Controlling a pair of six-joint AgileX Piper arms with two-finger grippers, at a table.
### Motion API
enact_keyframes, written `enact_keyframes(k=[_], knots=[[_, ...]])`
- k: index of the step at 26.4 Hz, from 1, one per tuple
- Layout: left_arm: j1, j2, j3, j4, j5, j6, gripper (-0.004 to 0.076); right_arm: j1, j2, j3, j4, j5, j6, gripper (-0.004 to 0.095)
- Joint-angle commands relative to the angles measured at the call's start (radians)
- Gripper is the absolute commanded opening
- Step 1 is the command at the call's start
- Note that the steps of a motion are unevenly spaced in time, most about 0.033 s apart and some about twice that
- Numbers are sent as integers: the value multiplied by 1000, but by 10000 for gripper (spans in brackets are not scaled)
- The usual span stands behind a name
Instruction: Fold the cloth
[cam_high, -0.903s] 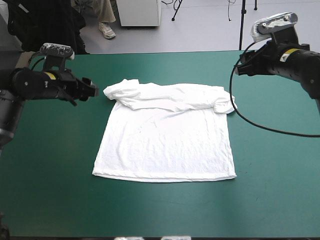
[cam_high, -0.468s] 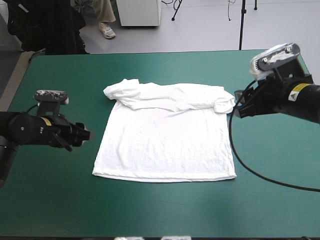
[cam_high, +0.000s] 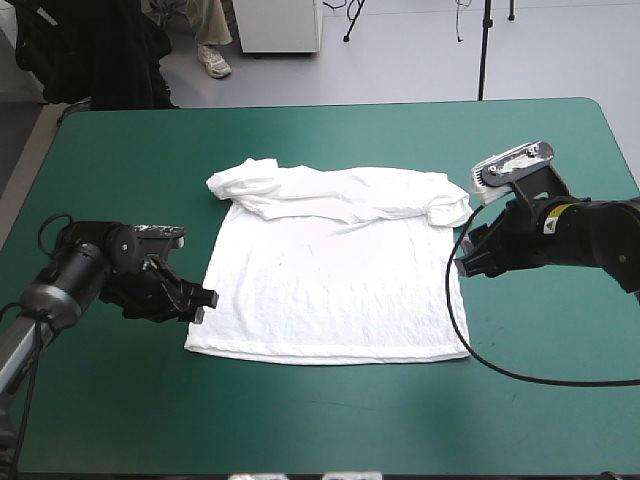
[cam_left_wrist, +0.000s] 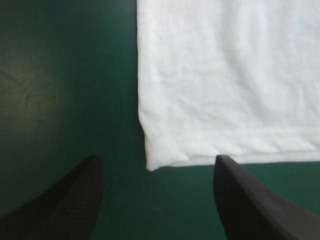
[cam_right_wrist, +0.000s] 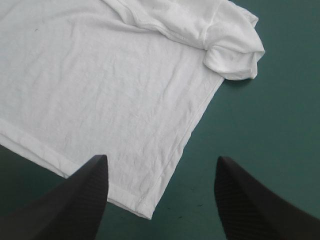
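At the centre of the desk (cam_high: 330, 430) the T-shirt (cam_high: 330, 280) lies spread flat, with the hem at 6 o'clock and the bunched collar and sleeves at 12 o'clock, so the body axis runs 12 to 6. The left gripper (cam_high: 200, 298) sits at the shirt's 8 o'clock with its fingers open, pointing toward 3 o'clock. The left hem corner (cam_left_wrist: 150, 164) lies just ahead of the gap between them, centred and untouched. The right gripper (cam_high: 463, 262) stands at 4 o'clock, just beside the shirt's side edge, fingers likewise open. The right hem corner (cam_right_wrist: 145, 214) lies between them, behind the tips and nearer one finger. Judgement: the left arm is better aligned, and the right needs a shift toward 6 o'clock before pinching
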Motion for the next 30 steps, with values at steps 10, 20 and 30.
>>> enact_keyframes(k=[10,20,30], knots=[[-7,154,-18,-16,-71,-33,454,110,-17,109,-109,-7,92,586],[-7,164,140,-31,-208,-57,382,115,-49,171,-123,46,222,586],[-7,164,170,-80,-276,-30,-8,115,-44,538,-78,-231,337,587]])
